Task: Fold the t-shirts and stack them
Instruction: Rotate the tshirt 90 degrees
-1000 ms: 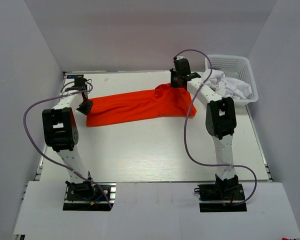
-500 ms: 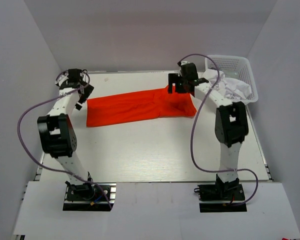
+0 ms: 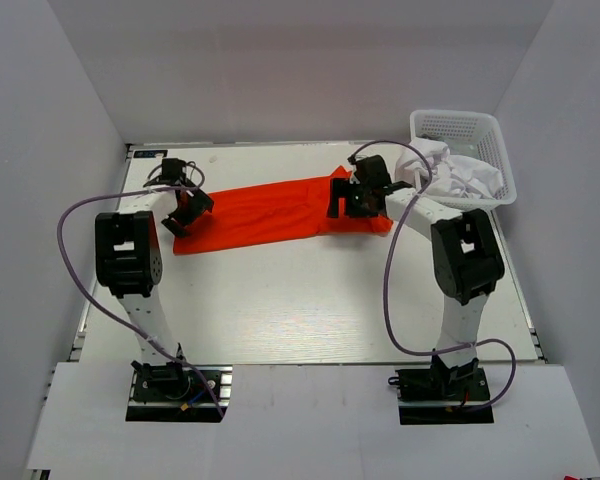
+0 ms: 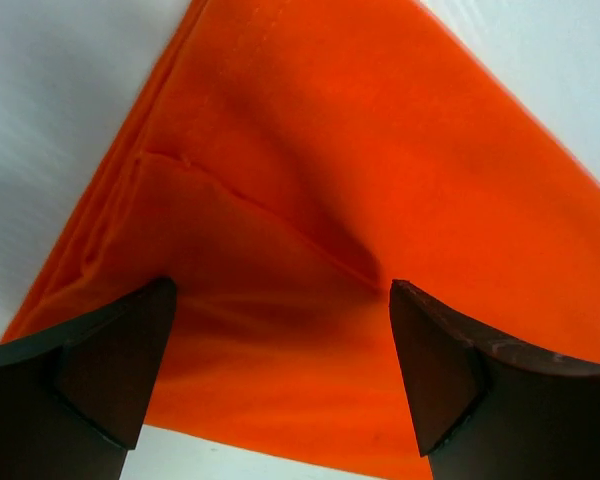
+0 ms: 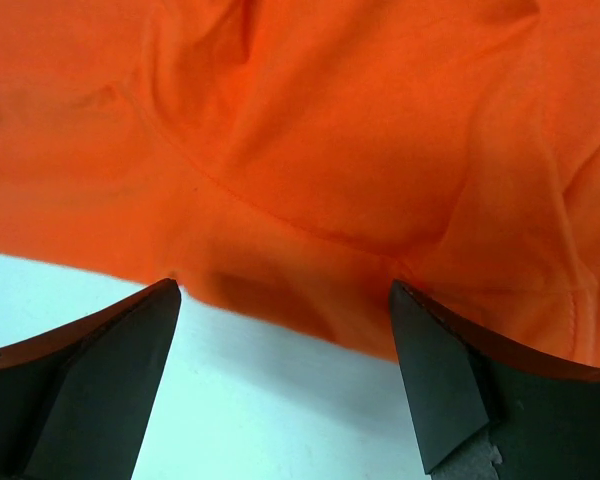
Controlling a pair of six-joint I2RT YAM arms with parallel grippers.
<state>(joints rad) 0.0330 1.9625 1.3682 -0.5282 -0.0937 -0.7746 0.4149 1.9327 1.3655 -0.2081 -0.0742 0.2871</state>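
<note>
On the white surface [image 3: 280,310] the orange-red t-shirt [image 3: 270,212] lies as a long folded band, left to right, as before; white t-shirts [image 3: 467,178] fill the basket [image 3: 460,125] far right. The left end effector [image 3: 188,210] has come in over the shirt's left end, the right end effector [image 3: 348,200] nearer over its right part, both with fingers apart, gripping nothing

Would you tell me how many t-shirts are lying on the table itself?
1: the orange-red t-shirt, lying as a long strip across the far half of the table. White shirts heaped in the basket cannot be counted.
</note>
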